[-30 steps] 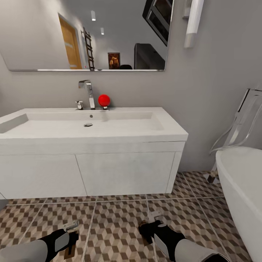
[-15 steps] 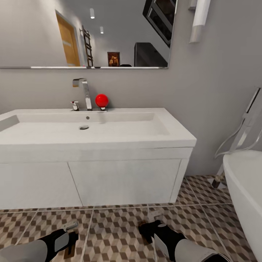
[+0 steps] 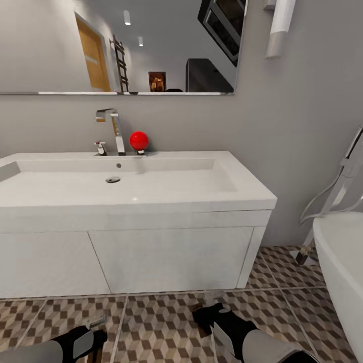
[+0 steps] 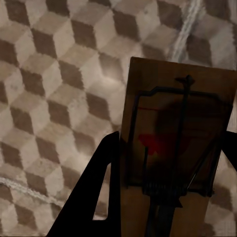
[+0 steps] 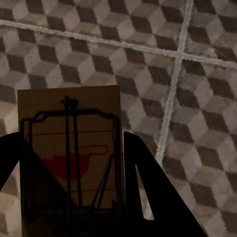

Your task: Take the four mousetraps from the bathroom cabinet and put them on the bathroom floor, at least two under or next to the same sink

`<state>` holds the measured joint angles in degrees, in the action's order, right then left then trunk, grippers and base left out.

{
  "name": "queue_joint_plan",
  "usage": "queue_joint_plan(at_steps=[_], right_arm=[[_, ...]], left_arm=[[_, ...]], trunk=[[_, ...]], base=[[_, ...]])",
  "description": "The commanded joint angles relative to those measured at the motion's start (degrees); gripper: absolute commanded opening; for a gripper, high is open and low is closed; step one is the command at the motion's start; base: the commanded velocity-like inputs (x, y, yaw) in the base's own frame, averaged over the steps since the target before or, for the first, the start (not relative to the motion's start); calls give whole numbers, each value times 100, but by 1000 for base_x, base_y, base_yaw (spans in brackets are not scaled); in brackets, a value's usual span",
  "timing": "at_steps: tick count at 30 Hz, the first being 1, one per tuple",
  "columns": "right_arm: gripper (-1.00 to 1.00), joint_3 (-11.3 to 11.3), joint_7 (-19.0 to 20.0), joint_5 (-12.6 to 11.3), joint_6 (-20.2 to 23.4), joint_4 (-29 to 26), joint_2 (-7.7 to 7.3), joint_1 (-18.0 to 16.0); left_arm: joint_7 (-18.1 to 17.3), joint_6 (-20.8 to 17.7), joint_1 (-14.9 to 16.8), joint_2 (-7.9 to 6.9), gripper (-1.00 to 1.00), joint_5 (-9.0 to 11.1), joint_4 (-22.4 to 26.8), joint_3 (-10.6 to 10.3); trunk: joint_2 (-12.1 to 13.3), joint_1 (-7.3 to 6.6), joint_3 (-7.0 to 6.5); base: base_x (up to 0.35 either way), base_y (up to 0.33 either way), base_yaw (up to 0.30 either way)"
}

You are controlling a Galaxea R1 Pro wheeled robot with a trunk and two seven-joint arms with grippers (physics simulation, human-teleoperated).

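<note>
Sink [image 3: 151, 194] nearer than before; each arm's jaws clenched on a tan, red-marked mousetrap [image 4: 175, 153] [image 5: 71, 158].

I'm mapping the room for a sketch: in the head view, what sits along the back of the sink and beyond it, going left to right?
Small chrome handle → tall chrome tap → red ball → sink's right edge → bathtub rim.
</note>
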<state>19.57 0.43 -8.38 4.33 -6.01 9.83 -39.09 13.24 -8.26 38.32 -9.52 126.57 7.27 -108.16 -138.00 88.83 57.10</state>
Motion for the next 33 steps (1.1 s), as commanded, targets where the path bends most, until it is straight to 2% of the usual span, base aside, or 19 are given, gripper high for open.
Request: queue_joint_plan(at_steps=[1, 11, 16, 20, 21, 24, 26, 27, 28, 30, 31, 33], right_arm=[[-100, 46, 14, -74, 16, -20, -1, 12], [-100, 69, -34, -59, -18, -36, 17, 42], [-100, 67, -177, -44, 88, 6, 17, 42], [-100, 63, -334, -46, 221, -28, 17, 49], [-100, 64, -2357, -47, 523, -36, 17, 46], [-100, 52, -2549, -63, 734, -55, 17, 14], [-100, 48, -2592, -68, 965, -65, 17, -14], [-100, 44, -2628, -84, 993, -69, 17, -22], [-100, 32, -2753, -163, 1018, -72, 17, -66], [-100, 21, -3014, -580, 1043, -63, 17, -349], [-100, 20, -3065, -815, 1047, -56, 17, -462], [-100, 20, -3097, -1048, 1057, -54, 17, -557]], left_arm=[[56, -5, -22, -6, -100, -9, 46, -20], [56, -3, -63, -49, -100, -10, 77, -21], [52, 0, -68, -64, -100, -22, 42, -21], [56, -6, -67, -67, -100, -24, -8, -29], [61, -7, -67, -69, -100, -22, -14, -26], [88, -11, 5, -46, -100, -22, -165, -15], [84, -103, 295, -2, -100, -39, -300, -13], [84, -207, 400, 16, -100, -41, -313, -16], [87, -540, 567, 48, -100, -43, -326, -19], [87, -1577, 962, 143, -100, -44, -335, -21], [85, -1918, 1103, 188, -100, -44, -342, -21], [90, -2161, 1223, 261, -100, -45, -358, -21]], trunk=[[-2, -1, 5], [-2, -1, 5], [-2, -1, 5], [-2, -1, 5], [-2, -1, 5], [-2, -1, 5], [-2, -1, 5], [-2, -1, 5], [-2, -1, 5], [-2, -1, 5], [-2, -1, 5], [-2, -1, 5]], base=[[0, 0, 0], [-235, 50, 0], [-29, 20, 0], [210, 18, 0], [302, 6, 0], [146, 2, 0], [20, 0, 0], [9, 0, 0], [4, 0, 0], [2, 0, 0], [0, 0, 0], [0, 0, 0]])
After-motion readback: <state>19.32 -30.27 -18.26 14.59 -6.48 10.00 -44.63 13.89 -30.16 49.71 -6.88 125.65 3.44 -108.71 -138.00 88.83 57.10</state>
